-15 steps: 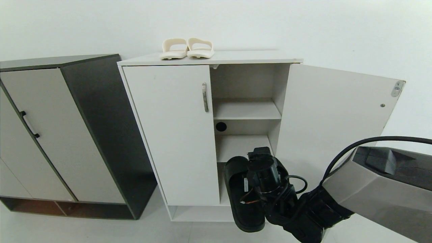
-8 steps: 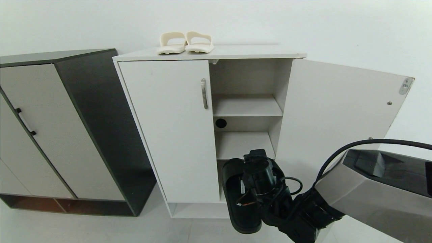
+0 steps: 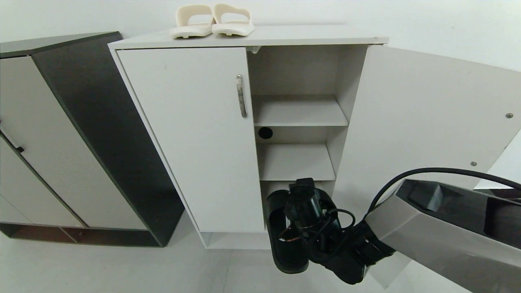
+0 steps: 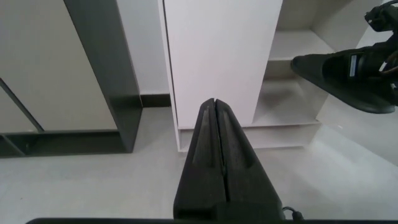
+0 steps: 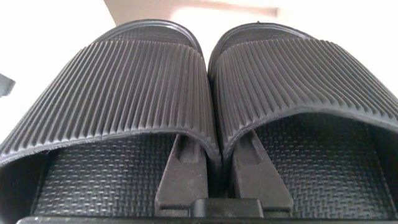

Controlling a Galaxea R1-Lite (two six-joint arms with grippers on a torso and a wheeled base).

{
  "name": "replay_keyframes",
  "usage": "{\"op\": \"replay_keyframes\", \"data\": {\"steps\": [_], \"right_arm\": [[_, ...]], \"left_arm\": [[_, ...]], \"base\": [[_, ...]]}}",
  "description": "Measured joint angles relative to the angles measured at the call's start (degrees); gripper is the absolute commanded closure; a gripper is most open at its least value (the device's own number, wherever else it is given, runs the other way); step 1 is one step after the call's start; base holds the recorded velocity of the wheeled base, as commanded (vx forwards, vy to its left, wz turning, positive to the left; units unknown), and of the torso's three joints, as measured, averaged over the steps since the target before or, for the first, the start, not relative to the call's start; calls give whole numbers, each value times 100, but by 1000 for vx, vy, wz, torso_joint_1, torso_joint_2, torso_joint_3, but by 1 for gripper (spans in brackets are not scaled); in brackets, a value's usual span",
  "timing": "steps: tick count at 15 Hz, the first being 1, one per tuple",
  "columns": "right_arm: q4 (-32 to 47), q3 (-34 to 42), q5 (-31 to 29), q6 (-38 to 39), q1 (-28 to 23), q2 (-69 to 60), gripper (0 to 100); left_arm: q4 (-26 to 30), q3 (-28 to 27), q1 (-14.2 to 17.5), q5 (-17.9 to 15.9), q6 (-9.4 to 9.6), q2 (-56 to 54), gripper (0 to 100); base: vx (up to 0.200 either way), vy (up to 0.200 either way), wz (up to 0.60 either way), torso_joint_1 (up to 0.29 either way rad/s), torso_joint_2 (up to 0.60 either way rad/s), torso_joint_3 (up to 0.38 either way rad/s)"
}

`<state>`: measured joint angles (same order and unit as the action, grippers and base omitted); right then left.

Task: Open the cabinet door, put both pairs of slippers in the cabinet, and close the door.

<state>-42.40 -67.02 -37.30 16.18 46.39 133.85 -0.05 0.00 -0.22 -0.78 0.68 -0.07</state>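
Two doors: the white cabinet [image 3: 285, 40] has its right door [image 3: 423, 118] wide open. The robot has come nearer, so the black slippers [image 3: 281, 240], pinched in the right gripper [image 5: 217, 180], hang at the bottom shelf's front edge, probably ready to go in. The cream slippers [image 3: 211, 20] wait on the top's left end. The left gripper [image 4: 214, 124] is closed and empty.

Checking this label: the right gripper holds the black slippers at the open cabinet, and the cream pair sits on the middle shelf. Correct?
No: the head view shows the cream pair on top of the cabinet, not on a shelf. The right gripper does hold the black slippers.
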Motion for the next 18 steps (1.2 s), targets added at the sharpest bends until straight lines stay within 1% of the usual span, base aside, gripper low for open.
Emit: {"op": "replay_keyframes", "data": {"steps": [3, 4, 6, 7, 10, 12, 18], "right_arm": [[-29, -20, -85, -6, -13, 29, 100], [-82, -28, -246, -11, 0, 30, 100], [-394, -52, -402, -61, 50, 30, 100], [-761, -48, -463, -168, 61, 30, 100], [-1926, 126, -575, -890, 69, 93, 100], [-2354, 200, -660, -1182, 69, 208, 100], [-2405, 217, -668, -1208, -24, 413, 100]], "left_arm": [[-2, 0, -5, 0, 2, 0, 100], [0, 0, -5, 0, 2, 0, 100], [-2, 0, -5, 0, 2, 0, 100], [-2, 0, -5, -1, 2, 0, 100], [-2, 0, -5, 0, -6, 0, 100], [-2, 0, -5, -1, -4, 0, 100], [-2, 0, -5, -1, -2, 0, 100]], "base": [[0, 0, 0, 1, 2, -196], [0, 0, 0, 7, 2, -203], [0, 0, 0, -2, 5, -107], [0, 0, 0, 0, 0, 0], [0, 0, 0, 0, 0, 0], [0, 0, 0, 0, 0, 0], [0, 0, 0, 0, 0, 0]]}}
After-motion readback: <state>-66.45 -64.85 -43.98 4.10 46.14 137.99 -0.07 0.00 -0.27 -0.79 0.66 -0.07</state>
